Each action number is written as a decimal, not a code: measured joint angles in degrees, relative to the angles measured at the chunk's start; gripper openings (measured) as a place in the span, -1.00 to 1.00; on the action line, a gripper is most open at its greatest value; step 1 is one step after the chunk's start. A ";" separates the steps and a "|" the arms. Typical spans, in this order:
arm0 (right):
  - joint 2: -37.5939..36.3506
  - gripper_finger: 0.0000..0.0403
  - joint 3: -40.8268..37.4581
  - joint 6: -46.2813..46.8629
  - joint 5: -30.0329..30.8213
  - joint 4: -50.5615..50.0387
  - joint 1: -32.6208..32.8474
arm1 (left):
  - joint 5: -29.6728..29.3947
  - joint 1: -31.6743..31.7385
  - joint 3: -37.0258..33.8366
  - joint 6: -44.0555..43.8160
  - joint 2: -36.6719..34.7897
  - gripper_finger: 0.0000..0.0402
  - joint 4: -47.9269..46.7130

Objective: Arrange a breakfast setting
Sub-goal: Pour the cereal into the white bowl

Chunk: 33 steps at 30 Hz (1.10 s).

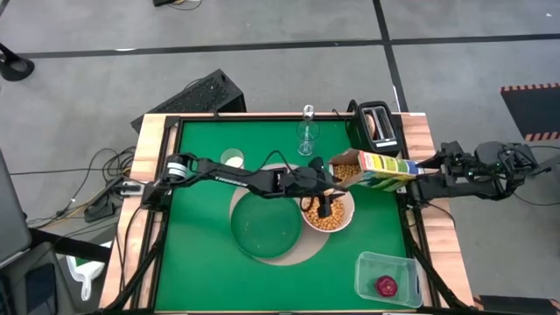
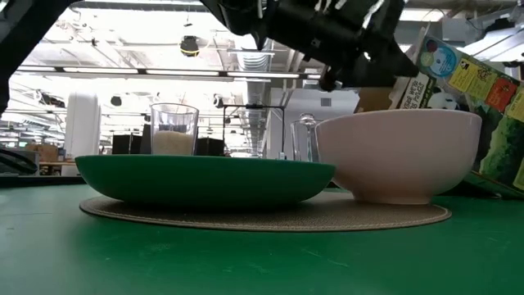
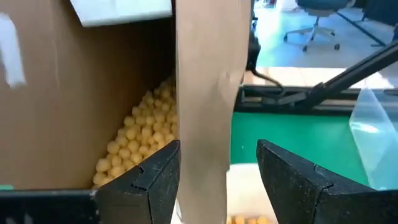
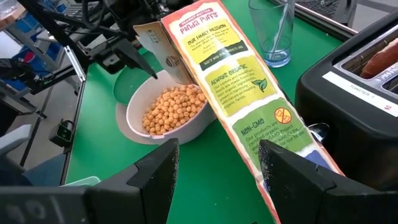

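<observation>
I am tipping the Panda Puffs cereal box [image 1: 381,168], clamped in my right end effector [image 4: 217,165], over the white bowl [image 1: 329,212]. My left end effector [image 3: 217,168], fingers apart, is straddling the box's open flap just above the bowl. I am keeping the pour slow and the mouth over the bowl. The bowl is nearly full of golden puffs, sitting on the round tan mat [image 1: 293,251] beside the dark green plate [image 1: 266,224].
</observation>
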 joint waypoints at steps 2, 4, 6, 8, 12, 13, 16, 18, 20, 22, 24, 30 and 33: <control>0.00 0.24 0.00 -0.01 0.12 0.00 0.00 | 0.01 0.32 0.72 0.27 0.47 -0.02 -0.23; 0.00 0.24 0.00 -0.02 0.12 0.00 0.00 | 0.62 0.91 2.53 0.22 1.67 -0.02 0.57; 0.00 0.24 0.00 -0.04 0.12 0.00 -0.02 | 1.30 1.36 4.76 0.36 3.79 -0.02 -0.65; 0.00 0.24 0.00 -0.28 0.30 0.04 -0.01 | 1.38 1.52 7.50 1.18 6.50 -0.02 -1.81; 0.00 0.24 0.00 -0.34 0.78 -0.04 -0.01 | 1.00 1.69 14.26 2.89 10.61 -0.02 -5.72; 0.00 0.24 0.02 -0.33 0.78 -0.07 -0.02 | 0.97 1.88 15.86 2.76 11.48 -0.02 -7.29; 0.00 0.24 0.00 -0.46 0.78 -0.08 0.00 | 0.86 2.40 19.42 2.95 13.52 -0.05 -9.90; 0.00 0.24 0.00 -0.49 0.78 -0.09 0.00 | 0.58 2.68 20.24 3.36 13.94 -0.15 -10.42; 0.00 0.24 0.00 -0.79 0.80 -0.08 0.00 | 0.01 2.85 20.32 4.74 13.94 -0.33 -10.17; 0.00 0.24 0.00 -1.37 0.82 -0.07 0.00 | -1.48 2.91 20.41 6.37 13.94 -0.58 -9.96; 0.00 0.24 0.00 -1.57 0.82 -0.04 -0.02 | -2.07 2.91 20.41 8.11 13.94 -0.85 -9.88; 0.00 0.24 0.00 -1.77 0.93 -0.06 -0.01 | -3.25 2.72 20.42 10.62 13.68 -0.99 -9.99; 0.00 0.24 0.01 -1.77 0.97 -0.04 -0.01 | -3.62 2.43 22.37 12.24 12.87 -1.00 -13.58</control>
